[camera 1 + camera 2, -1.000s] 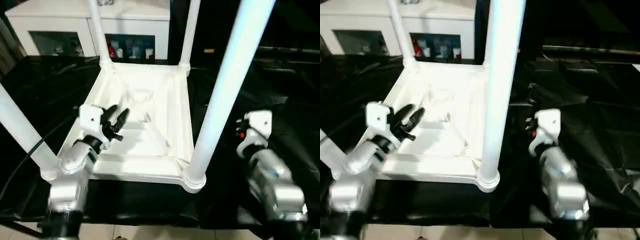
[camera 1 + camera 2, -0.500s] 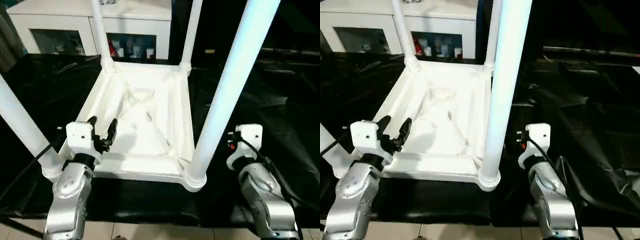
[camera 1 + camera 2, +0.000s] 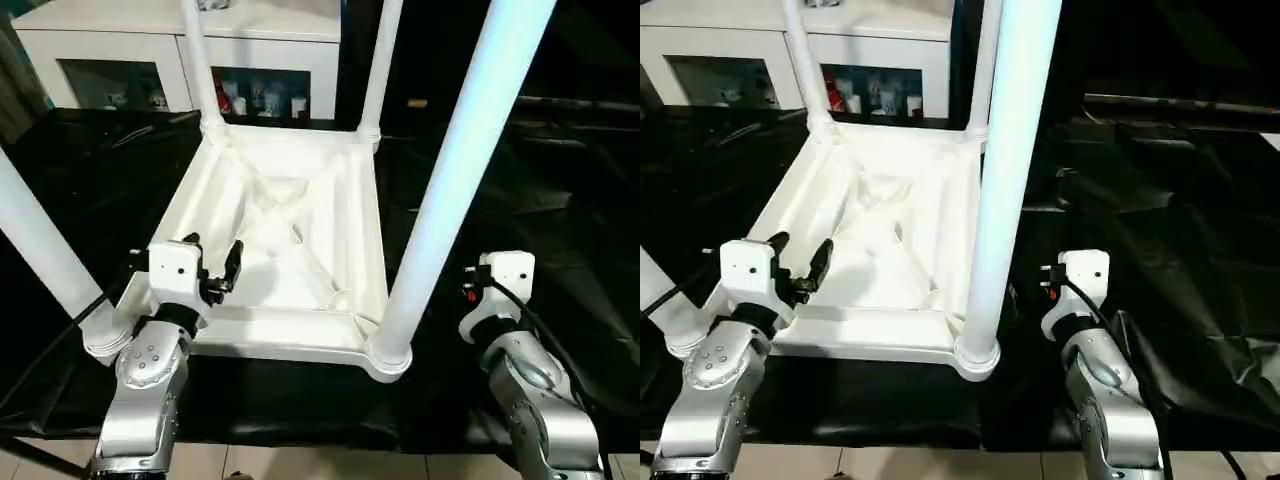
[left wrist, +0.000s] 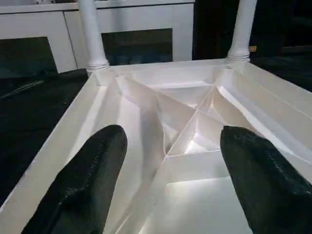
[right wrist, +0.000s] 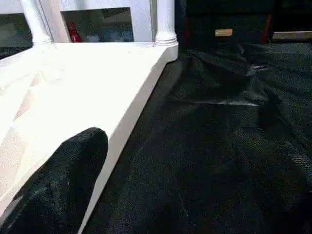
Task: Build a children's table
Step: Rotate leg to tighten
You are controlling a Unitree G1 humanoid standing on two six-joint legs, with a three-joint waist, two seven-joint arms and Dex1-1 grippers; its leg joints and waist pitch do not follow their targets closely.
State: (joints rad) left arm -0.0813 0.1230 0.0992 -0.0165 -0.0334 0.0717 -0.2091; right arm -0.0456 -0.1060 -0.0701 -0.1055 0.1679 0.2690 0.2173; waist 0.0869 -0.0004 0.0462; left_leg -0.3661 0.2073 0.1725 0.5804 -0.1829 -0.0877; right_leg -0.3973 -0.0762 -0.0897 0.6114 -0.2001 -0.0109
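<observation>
While the children's table [image 3: 290, 240] lay upside down on the big work table [image 3: 90, 180] with its black cover, all 4 legs stood straight up in their round corner sockets. 2 legs were at the far corners, near the white cabinet [image 3: 130, 50]. 1 leg [image 3: 455, 190] rose at the near right corner, and 1 leg [image 3: 40, 255] at the near left corner.

The left gripper [image 3: 212, 268] hung just over the near edge of the ribbed underside. Its 2 black fingers [image 4: 83, 180] were spread apart with nothing between them. The right gripper [image 5: 161, 195] sat beside the table's right edge, above the black cover. Its fingers were spread wide too, and it held nothing.

The table looked like hard, smooth plastic, so it was likely light and stiff, but slippery to pinch. The legs were long and round, so a grip there could slide or twist, and a hard pull might loosen a leg from its socket. The flat rim along the near edge [image 3: 280, 335] seemed the best place to take hold, since fingers could close over it. With 1 gripper on each side rim, the table would probably stay level when turned over.
</observation>
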